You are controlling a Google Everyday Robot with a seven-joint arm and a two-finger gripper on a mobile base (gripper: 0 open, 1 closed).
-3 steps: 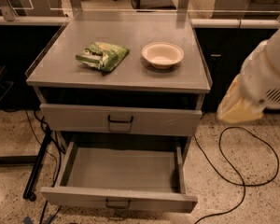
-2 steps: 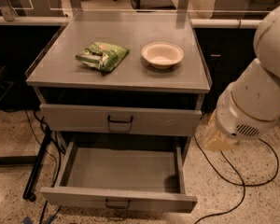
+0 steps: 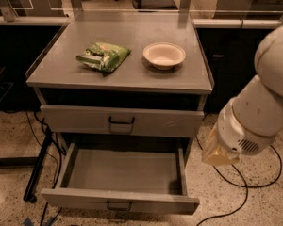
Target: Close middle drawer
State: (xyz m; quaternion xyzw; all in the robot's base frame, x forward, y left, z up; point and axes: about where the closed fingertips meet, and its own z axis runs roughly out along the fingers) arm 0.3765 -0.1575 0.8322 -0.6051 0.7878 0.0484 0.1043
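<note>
The middle drawer (image 3: 85,199) stands pulled far out at the bottom of the grey cabinet. Its shallow tray (image 3: 122,171) is empty, and its low front panel carries a small dark wire handle (image 3: 119,205). Above it, the taller-fronted top drawer (image 3: 155,121) with a bigger black handle is shut. Only my white arm (image 3: 254,112) shows, at the right of the cabinet, with a yellowish part (image 3: 217,152) at its lower end beside the open drawer's right side. My gripper itself is the yellowish part.
On the cabinet top (image 3: 66,69) lie a green snack bag (image 3: 104,55) and a white bowl (image 3: 164,54). Black cables (image 3: 240,187) run over the speckled floor at the right. A black stand leg (image 3: 37,168) and cables are at the left.
My arm has swung in from the right edge, lower and closer to the cabinet's right side. The drawers, bag and bowl have not moved.
</note>
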